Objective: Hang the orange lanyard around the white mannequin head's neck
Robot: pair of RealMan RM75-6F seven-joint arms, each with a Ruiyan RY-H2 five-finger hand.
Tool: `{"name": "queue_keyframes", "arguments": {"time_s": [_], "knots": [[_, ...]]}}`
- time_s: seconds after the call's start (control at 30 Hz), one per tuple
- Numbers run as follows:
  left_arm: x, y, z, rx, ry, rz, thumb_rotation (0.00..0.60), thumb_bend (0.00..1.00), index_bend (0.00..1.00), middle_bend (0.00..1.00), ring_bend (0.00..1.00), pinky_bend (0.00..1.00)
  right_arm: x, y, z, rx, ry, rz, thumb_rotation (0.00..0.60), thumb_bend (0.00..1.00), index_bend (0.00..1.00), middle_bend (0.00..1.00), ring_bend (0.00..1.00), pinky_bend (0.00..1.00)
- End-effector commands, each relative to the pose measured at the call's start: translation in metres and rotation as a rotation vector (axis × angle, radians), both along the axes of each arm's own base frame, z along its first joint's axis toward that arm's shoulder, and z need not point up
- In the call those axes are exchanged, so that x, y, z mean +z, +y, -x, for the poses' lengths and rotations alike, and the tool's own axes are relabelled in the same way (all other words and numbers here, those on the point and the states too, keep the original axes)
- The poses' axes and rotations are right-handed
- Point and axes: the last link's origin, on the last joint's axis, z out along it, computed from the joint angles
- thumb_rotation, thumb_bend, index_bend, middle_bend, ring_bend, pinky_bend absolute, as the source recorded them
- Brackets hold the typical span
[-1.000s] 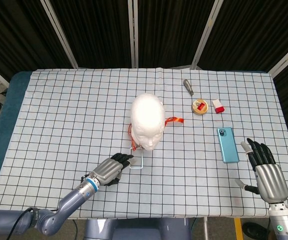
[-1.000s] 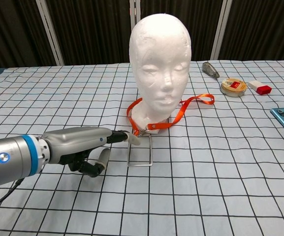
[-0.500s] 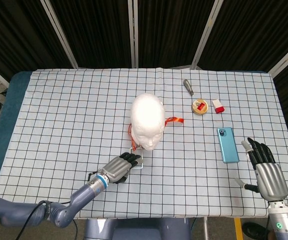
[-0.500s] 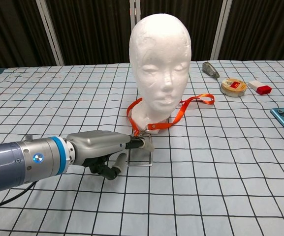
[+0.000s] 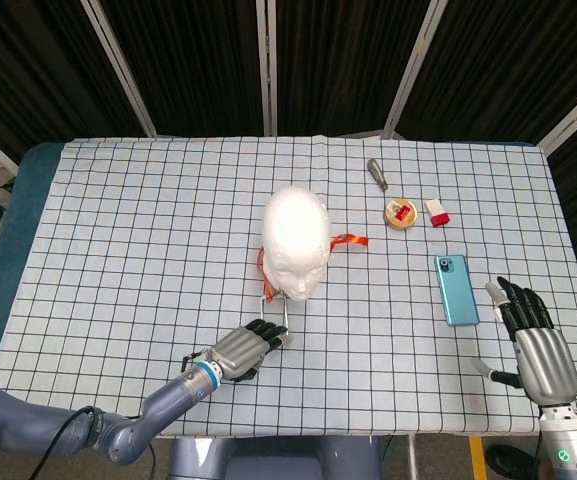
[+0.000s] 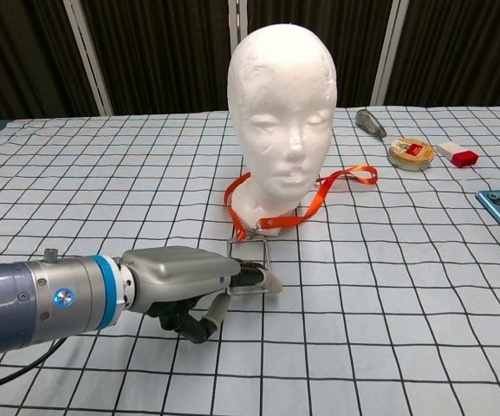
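The orange lanyard [image 6: 306, 206] lies looped around the mannequin head [image 6: 282, 104] base on the surface [image 5: 118, 230]. The left robot hand [image 6: 185, 279], at 6 o'clock from the head, has its fingertips on the clear badge holder [image 6: 248, 260]. The right robot hand [image 5: 536, 340] rests with fingers apart at 4 o'clock.

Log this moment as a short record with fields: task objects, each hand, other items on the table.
mannequin head: white, upright mid-table
orange lanyard: looped round the base of the neck, one strap trailing on the cloth toward the robot's right
badge holder: clear, clipped to the lanyard, flat on the cloth in front of the head
left hand: fingertips on the badge holder's near edge; grip unclear
right hand: fingers apart, holds nothing
other items: blue phone, round tin, red-and-white block
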Motion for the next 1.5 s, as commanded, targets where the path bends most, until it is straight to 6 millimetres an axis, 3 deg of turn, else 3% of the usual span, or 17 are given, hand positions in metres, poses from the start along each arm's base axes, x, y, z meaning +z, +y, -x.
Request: {"name": "queue_keyframes", "arguments": {"time_s": [0.03, 0.93, 1.5], "knots": [[0.000, -0.006, 0.000, -0.007, 0.015, 0.023, 0.600, 1.00, 0.00, 0.00, 0.00, 0.04, 0.000, 0.001, 0.000, 0.002, -0.001, 0.002, 0.600, 0.00, 0.00, 0.00, 0.00, 0.00], [0.007, -0.051, -0.003, -0.023, 0.019, 0.193, 0.600, 1.00, 0.00, 0.00, 0.00, 0.03, 0.004, 0.003, -0.002, 0.006, -0.008, 0.016, 0.600, 0.00, 0.00, 0.00, 0.00, 0.00], [0.016, -0.070, 0.013, -0.054, 0.016, 0.255, 0.600, 1.00, 0.00, 0.00, 0.00, 0.03, 0.005, 0.004, -0.002, 0.006, -0.007, 0.024, 0.600, 0.00, 0.00, 0.00, 0.00, 0.00]]}}
